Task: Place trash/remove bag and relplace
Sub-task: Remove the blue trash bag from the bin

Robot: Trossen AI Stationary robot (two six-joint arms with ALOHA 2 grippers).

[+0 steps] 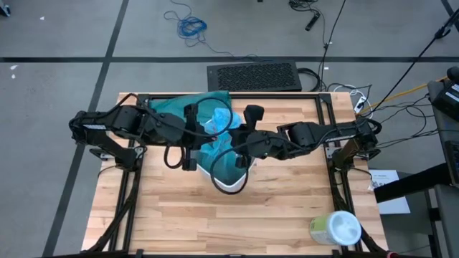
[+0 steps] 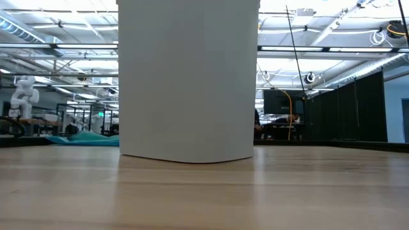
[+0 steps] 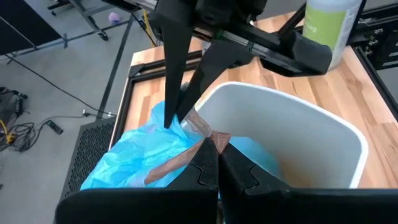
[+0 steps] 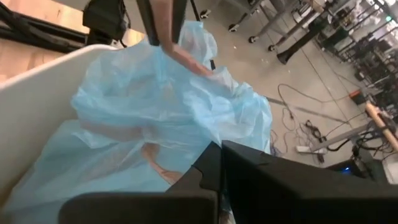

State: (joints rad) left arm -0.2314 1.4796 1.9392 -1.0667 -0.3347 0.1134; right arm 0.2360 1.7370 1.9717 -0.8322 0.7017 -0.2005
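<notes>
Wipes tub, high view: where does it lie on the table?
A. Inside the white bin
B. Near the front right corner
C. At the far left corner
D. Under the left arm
B: the wipes tub stands upright near the table's front right corner, apart from the bin and both arms.

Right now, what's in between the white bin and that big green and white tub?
Only bare wooden table lies between the white bin and the wipes tub, which sits near the table's corner; the high view shows that.
</notes>
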